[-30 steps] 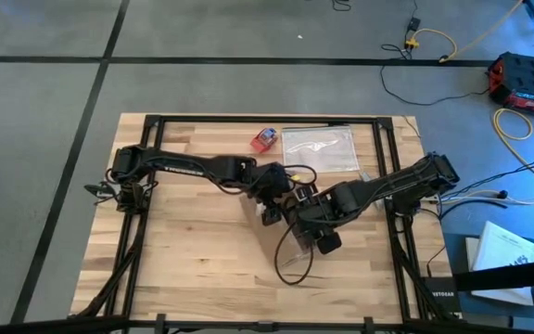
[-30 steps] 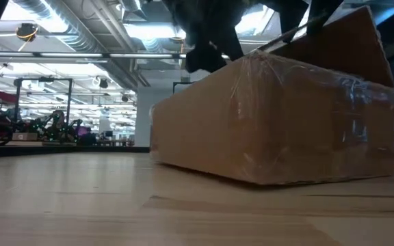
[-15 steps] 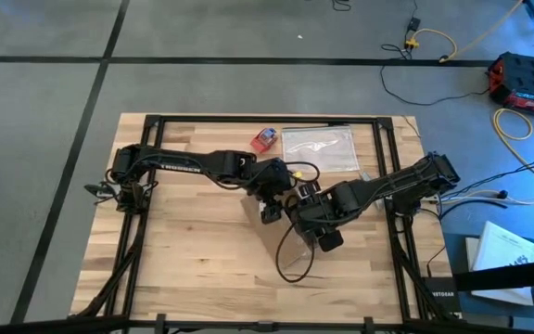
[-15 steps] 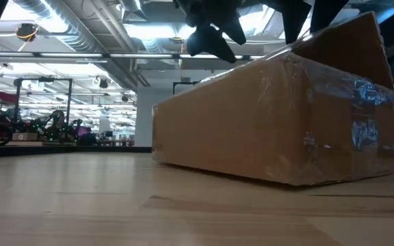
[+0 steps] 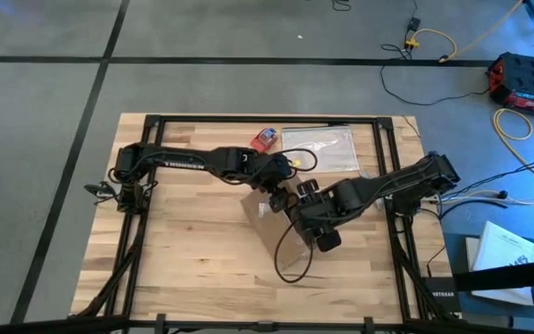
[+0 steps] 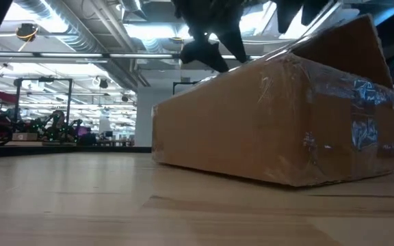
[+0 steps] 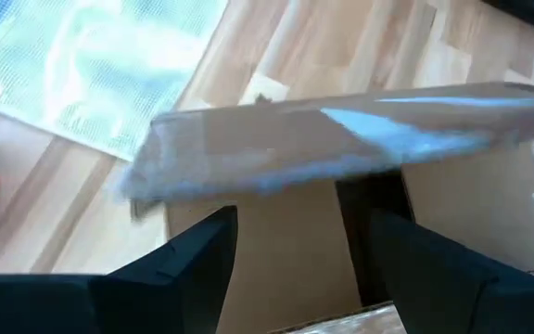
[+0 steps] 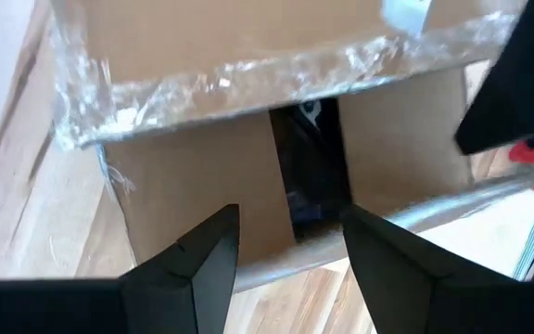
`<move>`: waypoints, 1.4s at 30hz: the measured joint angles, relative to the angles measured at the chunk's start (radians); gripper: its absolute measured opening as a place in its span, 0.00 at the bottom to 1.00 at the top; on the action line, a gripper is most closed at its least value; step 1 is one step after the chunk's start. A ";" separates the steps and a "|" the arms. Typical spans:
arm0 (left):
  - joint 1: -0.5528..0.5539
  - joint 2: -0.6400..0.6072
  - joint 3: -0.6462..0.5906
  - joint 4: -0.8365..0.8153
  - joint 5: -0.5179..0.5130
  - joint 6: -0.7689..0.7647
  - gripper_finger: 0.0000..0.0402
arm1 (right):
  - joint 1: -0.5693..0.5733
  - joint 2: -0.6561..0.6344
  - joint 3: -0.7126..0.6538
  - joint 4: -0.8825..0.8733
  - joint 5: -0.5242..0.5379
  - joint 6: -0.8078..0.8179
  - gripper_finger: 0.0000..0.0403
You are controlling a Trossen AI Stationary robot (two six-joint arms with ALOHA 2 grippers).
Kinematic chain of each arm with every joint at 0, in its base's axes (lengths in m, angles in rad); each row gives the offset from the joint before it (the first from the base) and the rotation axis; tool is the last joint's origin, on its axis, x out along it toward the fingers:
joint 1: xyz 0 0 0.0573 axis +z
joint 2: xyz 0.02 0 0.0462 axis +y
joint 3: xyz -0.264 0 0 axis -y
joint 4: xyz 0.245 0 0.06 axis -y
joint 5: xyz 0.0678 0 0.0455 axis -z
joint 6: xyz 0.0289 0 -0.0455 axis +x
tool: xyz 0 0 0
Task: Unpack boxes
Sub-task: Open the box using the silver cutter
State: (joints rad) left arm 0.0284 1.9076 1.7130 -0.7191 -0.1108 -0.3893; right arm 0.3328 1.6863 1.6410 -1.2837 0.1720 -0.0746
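- The cardboard box [image 5: 269,223] sits near the middle of the wooden tabletop [image 5: 184,250], largely covered from above by both arms.
- In the low view the box [image 6: 279,123] rests flat on the tabletop, with shiny clear tape on its right end and a flap [image 6: 347,41] raised at the upper right.
- The left gripper [image 5: 276,190] hangs over the box's far edge, close to a flap; its jaws are released, spread apart with nothing between them.
- In the left wrist view a taped flap [image 7: 341,139] stands up just ahead of the left fingers [image 7: 193,269], with the dark gap between the inner flaps on its near side.
- The right gripper [image 5: 302,209] hovers over the box's top, just beside the left one; its jaws are also parted and hold nothing.
- The right wrist view looks down on two inner flaps with a dark slot [image 8: 306,167] between them, and a tape-wrapped flap [image 8: 239,56] past it.
- A clear plastic bag [image 5: 321,148] and a small red-and-blue object [image 5: 264,138] lie near the tabletop's far edge, apart from the box.
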 joint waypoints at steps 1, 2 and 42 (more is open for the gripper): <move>0.000 0.000 0.000 -0.006 0.000 -0.018 0.58 | 0.000 -0.001 0.008 0.002 0.001 0.000 0.45; -0.002 0.005 0.000 -0.011 0.000 -0.037 0.58 | 0.000 -0.001 0.013 0.002 0.002 0.000 0.45; -0.069 0.058 0.000 -0.116 0.074 -0.101 0.58 | 0.000 0.078 0.034 -0.079 -0.022 -0.183 0.45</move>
State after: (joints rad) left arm -0.0401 1.9656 1.7126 -0.8350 -0.0372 -0.4908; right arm 0.3332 1.7641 1.6747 -1.3626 0.1501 -0.2581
